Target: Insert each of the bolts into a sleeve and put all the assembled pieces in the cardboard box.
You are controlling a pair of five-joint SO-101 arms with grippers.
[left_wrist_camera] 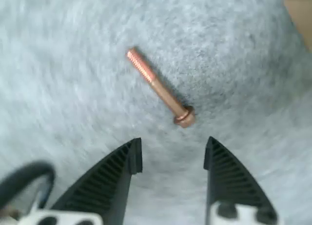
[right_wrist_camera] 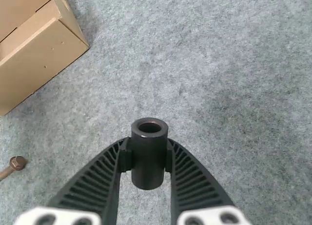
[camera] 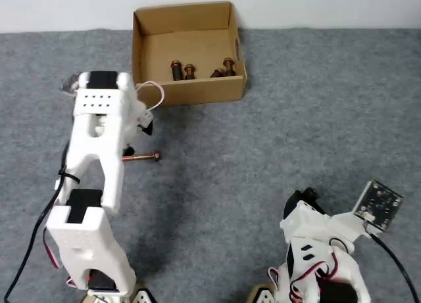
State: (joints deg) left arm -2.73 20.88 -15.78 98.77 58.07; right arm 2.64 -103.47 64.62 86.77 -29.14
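Left gripper [left_wrist_camera: 173, 149]: fingers spread wide with nothing between them, held over the mat [camera: 296, 119].
Bolt [left_wrist_camera: 158, 86]: copper-coloured and lying flat on the mat. It sits just beyond the left fingertips, head end nearest them, and touches neither.
Bolt, high view: the head end pokes out from under the left arm [camera: 99, 152]. It lies on the near side of the box, apart from its front wall.
Right gripper [right_wrist_camera: 147, 154]: fingers closed against both sides of the sleeve.
Sleeve [right_wrist_camera: 148, 147]: a dark cylinder held upright between the right fingers and clear of the mat, with its open bore facing the wrist camera. The bore looks empty.
Box [camera: 197, 91]: cardboard with an open top, at the far edge of the mat and just beyond the left arm's wrist.
Assembled pieces [camera: 183, 70]: inside the box on its floor, near the front wall. Two stand side by side around the middle. More lie toward the side wall with the handle slot, and I cannot count those for certain.
Right arm [camera: 322, 257]: low at the near edge of the mat, well apart from the box and the bolt.
Right wrist view, extra: a box corner sits at one edge, and the loose bolt's head is at the frame border.
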